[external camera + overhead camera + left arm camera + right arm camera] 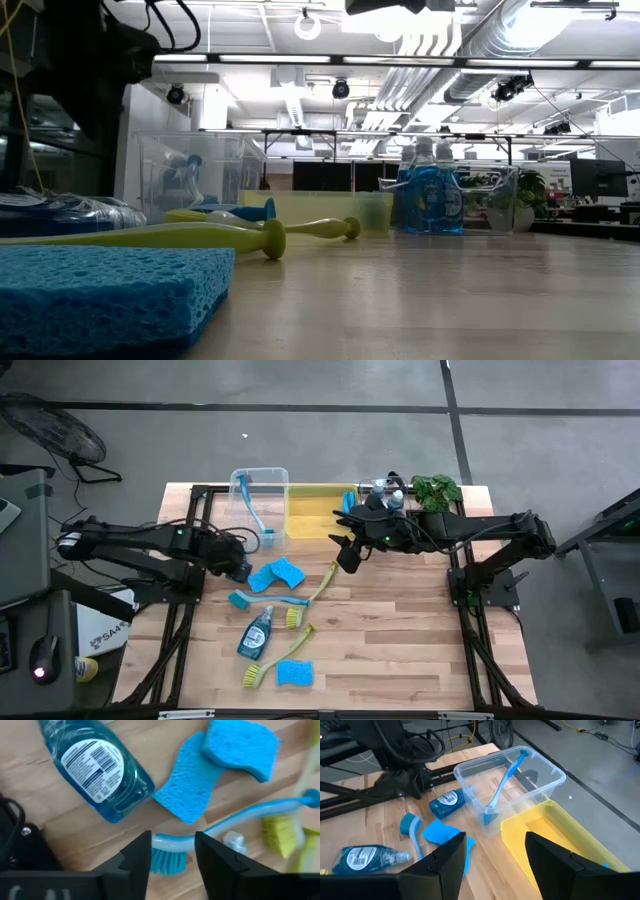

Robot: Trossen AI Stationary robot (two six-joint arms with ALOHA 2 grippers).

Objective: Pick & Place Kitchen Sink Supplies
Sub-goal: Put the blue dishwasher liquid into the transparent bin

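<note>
The left pincer [172, 851] hangs in the air near the head end of a blue brush [235, 822], jaws part open and gripping nothing. On the table [400, 640] the brush [268, 603] lies at about 4 o'clock from this pincer [238, 570], its handle running off toward 3 o'clock, so the left arm is nearer. The right pincer [348, 556] waits open by the yellow bin [310, 510]. Only the left wrist view shows the jaws lined up with the neck; the high view gives the handle's full run.

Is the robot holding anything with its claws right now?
Nothing is clearly held. The left gripper hangs in the air near the head of the blue long-handled dish brush; the right gripper is empty.
</note>
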